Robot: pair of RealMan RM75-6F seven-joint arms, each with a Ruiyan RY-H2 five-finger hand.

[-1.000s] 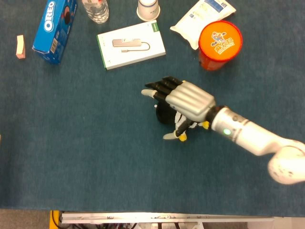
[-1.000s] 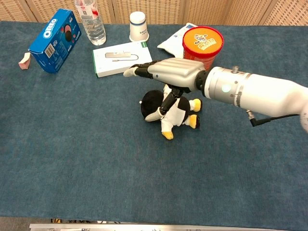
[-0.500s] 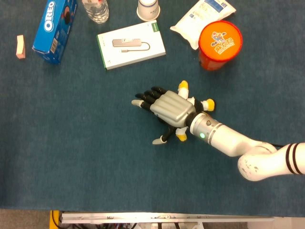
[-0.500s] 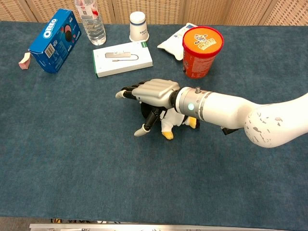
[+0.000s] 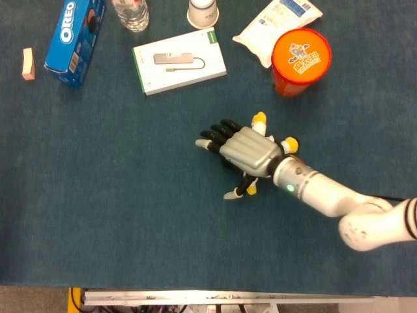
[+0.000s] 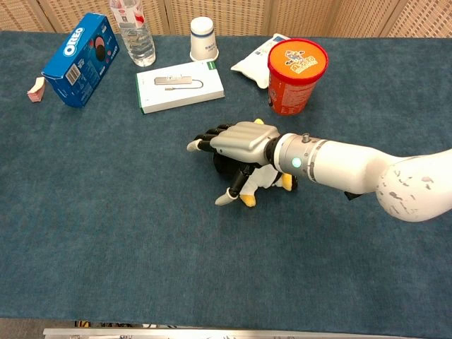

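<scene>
A black-and-white penguin plush (image 6: 264, 179) with yellow feet (image 5: 258, 119) lies on its side near the middle of the blue table (image 5: 117, 215). My right hand (image 5: 251, 150) lies palm-down on top of it and hides most of it in the head view. In the chest view my right hand (image 6: 240, 138) has its fingers (image 6: 205, 138) spread out past the toy's black head. The thumb (image 6: 232, 192) points down to the cloth in front of the toy. No grip on the toy shows. My left hand is in neither view.
Along the far edge stand a blue Oreo box (image 5: 75, 39), a water bottle (image 5: 130, 13), a paper cup (image 5: 203, 12), a white pouch (image 5: 277, 23) and an orange canister (image 5: 301, 60). A flat white box (image 5: 179, 60) lies behind the toy. A pink eraser (image 5: 28, 63) is far left.
My right hand dropped from above the toy onto it, swung left, then came back right a little. The toy turned under it and two yellow feet now show beyond the hand.
</scene>
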